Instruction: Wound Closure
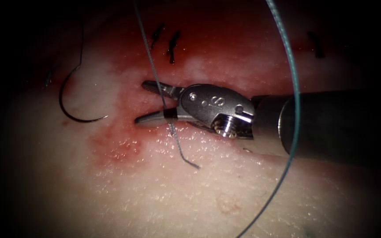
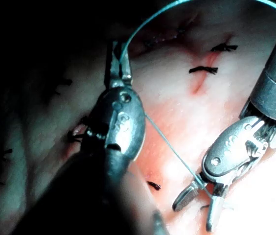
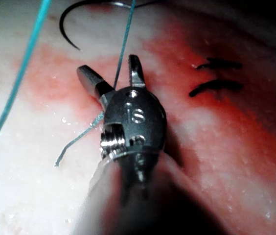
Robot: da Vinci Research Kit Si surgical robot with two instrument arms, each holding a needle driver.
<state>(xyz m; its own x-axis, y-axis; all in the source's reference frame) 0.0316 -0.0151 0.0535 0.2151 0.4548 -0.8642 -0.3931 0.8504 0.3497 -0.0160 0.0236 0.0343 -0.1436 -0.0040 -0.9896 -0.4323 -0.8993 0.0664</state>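
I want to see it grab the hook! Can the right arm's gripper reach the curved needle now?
Probably yes. The needle lies free on the tissue, left of the open right gripper, with nothing between them. Only the thread crosses between its jaws.

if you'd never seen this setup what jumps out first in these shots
The right tool comes first, jaws open around the teal thread over the red fluid on the tissue. Left of it the curved needle lies free on the tissue. The left tool is shut on the thread.
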